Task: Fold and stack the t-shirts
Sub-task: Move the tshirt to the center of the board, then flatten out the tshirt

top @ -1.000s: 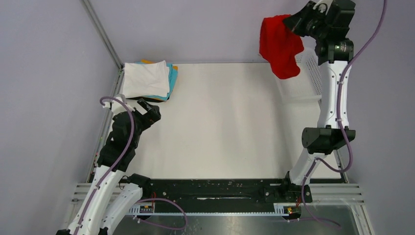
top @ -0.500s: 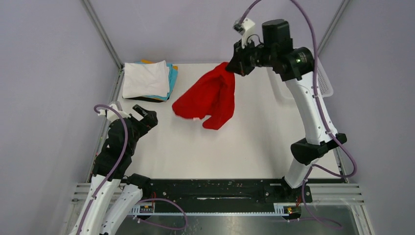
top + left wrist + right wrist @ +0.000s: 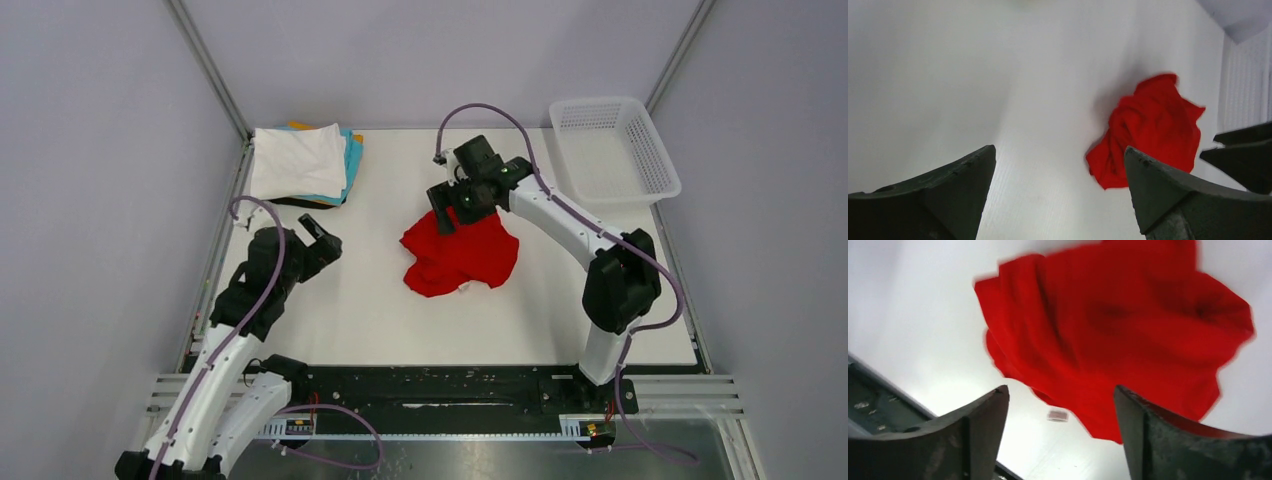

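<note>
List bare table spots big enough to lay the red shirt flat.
Widest: the near strip of table between the red t-shirt and the front rail. Also the far middle, between the folded stack and the basket. Crowded: far-left corner, with the left gripper near the stack; the right gripper sits over the shirt's far edge.

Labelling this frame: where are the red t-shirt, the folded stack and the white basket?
red t-shirt (image 3: 458, 258), top external view, middle of the crumpled cloth.
folded stack (image 3: 298, 160), top external view, white top shirt.
white basket (image 3: 595, 100), top external view, far rim.
</note>
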Controlling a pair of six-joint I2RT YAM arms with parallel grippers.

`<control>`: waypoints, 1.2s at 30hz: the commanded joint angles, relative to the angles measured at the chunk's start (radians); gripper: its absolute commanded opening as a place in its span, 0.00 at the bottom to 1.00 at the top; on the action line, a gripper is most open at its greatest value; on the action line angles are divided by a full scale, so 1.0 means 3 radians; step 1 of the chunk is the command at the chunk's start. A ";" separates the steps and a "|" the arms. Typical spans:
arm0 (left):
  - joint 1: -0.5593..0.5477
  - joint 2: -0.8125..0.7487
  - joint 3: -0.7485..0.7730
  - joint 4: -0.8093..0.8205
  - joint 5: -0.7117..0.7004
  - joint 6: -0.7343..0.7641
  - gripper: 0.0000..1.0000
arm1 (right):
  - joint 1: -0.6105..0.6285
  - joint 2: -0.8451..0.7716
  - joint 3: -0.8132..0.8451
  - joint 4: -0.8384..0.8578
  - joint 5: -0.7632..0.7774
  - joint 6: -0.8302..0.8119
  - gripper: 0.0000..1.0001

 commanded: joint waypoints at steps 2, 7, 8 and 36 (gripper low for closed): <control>-0.0016 0.0410 -0.0361 0.0668 0.1038 -0.0023 0.99 | -0.0006 -0.0510 -0.0397 0.0592 0.1138 0.0413 0.99; -0.0139 0.0911 -0.0623 0.1464 0.1653 -0.0097 0.99 | -0.0267 -0.1364 -0.1419 0.0963 0.1627 0.0982 0.99; -0.0194 0.1010 -0.0635 0.1541 0.1669 -0.0104 0.98 | -0.0360 -0.1512 -0.1649 0.1013 0.1584 0.1110 0.99; -0.1281 0.3383 0.0277 0.1737 0.0848 -0.0326 0.13 | -0.1056 -0.1062 -0.2852 0.2121 0.0099 0.2118 0.71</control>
